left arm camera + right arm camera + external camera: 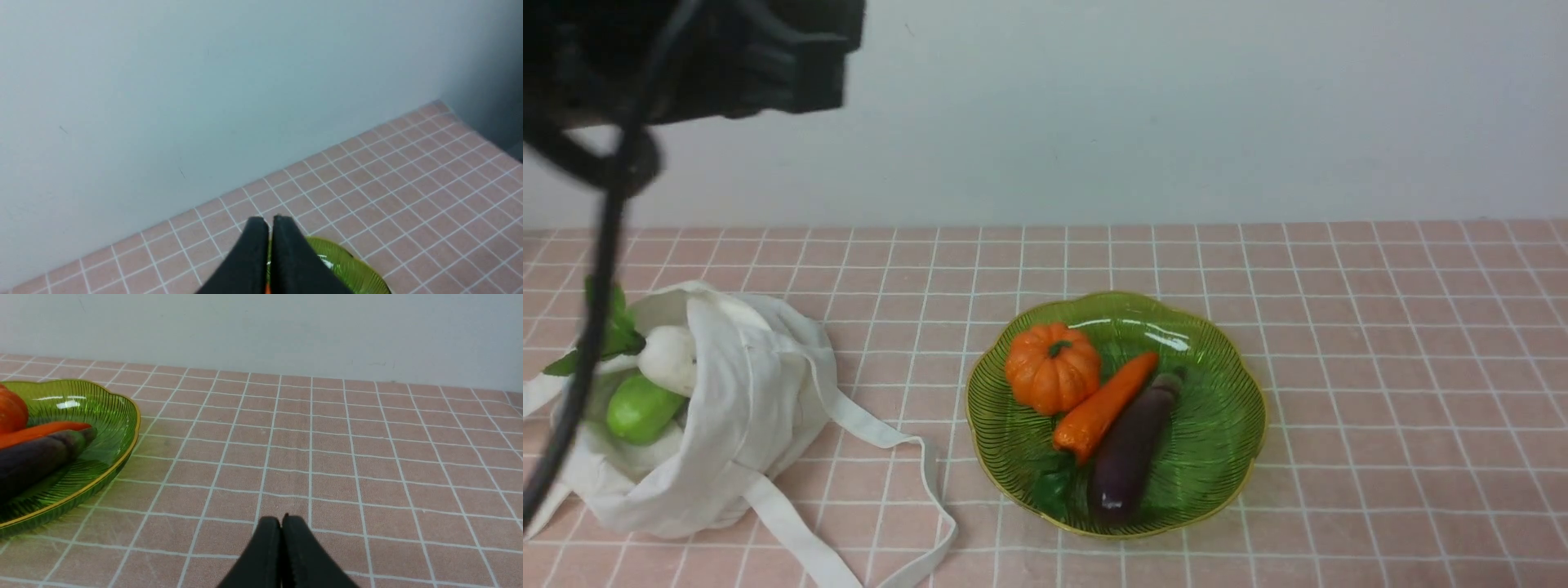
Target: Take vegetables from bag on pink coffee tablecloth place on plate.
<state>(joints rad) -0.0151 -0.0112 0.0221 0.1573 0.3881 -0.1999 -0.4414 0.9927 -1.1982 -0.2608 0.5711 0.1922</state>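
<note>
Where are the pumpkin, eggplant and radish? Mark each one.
pumpkin (1052,371), front view, middle of its ribbed body
eggplant (1129,449), front view, middle of its purple body
radish (668,358), front view, on its white root

A plain pale grey-white wall (1176,106) filled the background.
Evenly lit and matte, it bore a few faint scuffs and darkened into a shadowed corner (486,73).
</note>
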